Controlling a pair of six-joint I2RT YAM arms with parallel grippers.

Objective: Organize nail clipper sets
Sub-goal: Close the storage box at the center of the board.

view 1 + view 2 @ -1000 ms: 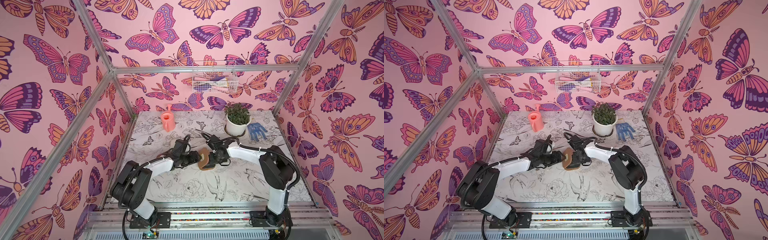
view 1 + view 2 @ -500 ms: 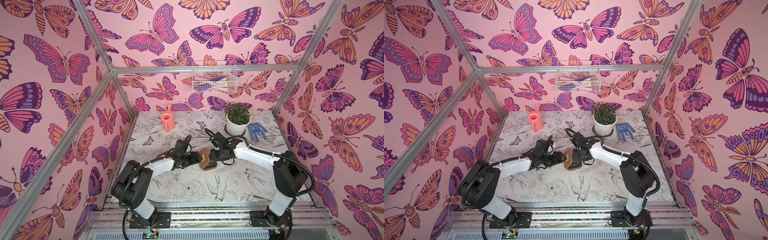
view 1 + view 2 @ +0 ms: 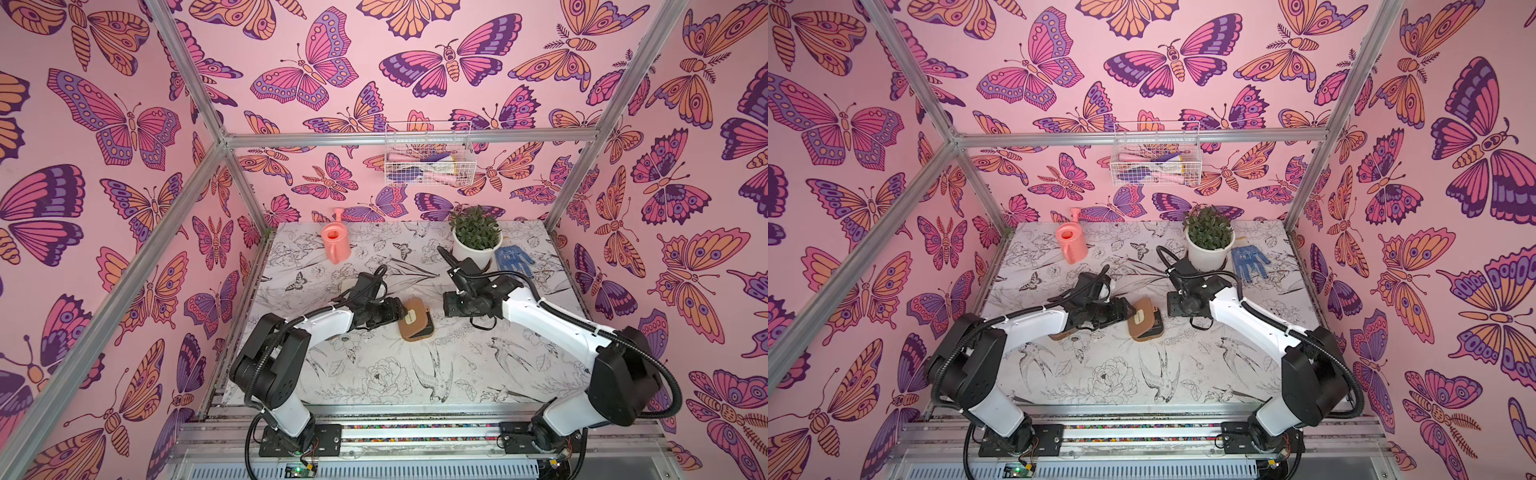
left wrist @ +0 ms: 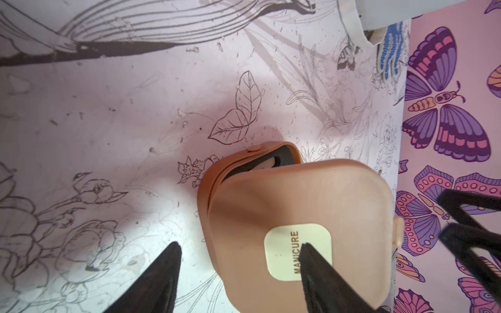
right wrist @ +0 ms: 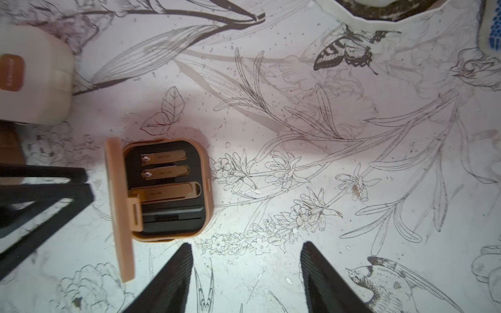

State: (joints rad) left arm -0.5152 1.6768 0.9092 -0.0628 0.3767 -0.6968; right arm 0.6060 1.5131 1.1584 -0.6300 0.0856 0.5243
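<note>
**Tan manicure case** (image 3: 415,322) on the printed table (image 3: 374,374), centre frame in both top views, lid (image 5: 119,211) raised; three metal tools (image 5: 165,176) lie inside. **Left gripper** (image 4: 241,248): jaws part-spread, one finger (image 4: 320,276) over the lid's cream label (image 4: 284,241). **Right gripper** (image 5: 246,249): jaws wide, empty, near the case, not touching.

Tan-brown case (image 3: 413,318) at mid-worktop (image 3: 374,374), its lid (image 4: 298,203) tilted half-open; the lid bears a cream patch (image 4: 296,252) lettered MANICURE. The black-lined interior holds three slim metal tools (image 5: 165,173), two short and one long, beside an empty slot (image 5: 173,214). Cream case (image 5: 32,76) with a brown patch, closed, lies toward the far-left. Second tan-brown case (image 3: 1059,334), mostly hidden, lies to the left.
</note>
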